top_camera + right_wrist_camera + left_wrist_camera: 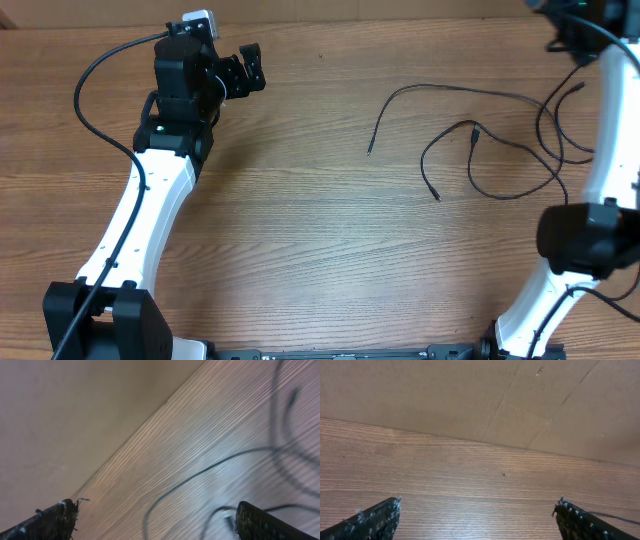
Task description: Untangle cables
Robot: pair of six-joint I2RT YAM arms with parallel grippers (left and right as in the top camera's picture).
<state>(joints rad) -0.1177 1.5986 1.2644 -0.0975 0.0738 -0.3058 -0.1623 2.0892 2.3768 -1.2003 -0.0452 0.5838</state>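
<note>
Both wide open, holding nothing: L gripper [479,501], R gripper [157,504]. Sprawled loose on table [300,220] w/ overlaps: cables [475,130].

Middle and lower middle, overhead view: bare brown wood-grain table top [320,250], the widest open stretch.
Left side: the white-and-black left arm [150,200] slants from the lower left corner to the upper left; its thick black hose [78,98] bows out leftward.
Upper left: left gripper [254,66], jaws spread wide, bare wood between them and ahead.
Right of centre: thin black cables [474,132] sprawl in loose loops, free ends pointing toward the middle.
Right edge: the white-and-black right arm [612,150] stands over the right part of the loops.
Right wrist view: right gripper [156,507], jaws wide; blurred cable strands cross the wood ahead.
Top edge: a tan cardboard wall [400,8] closes the far side.
</note>
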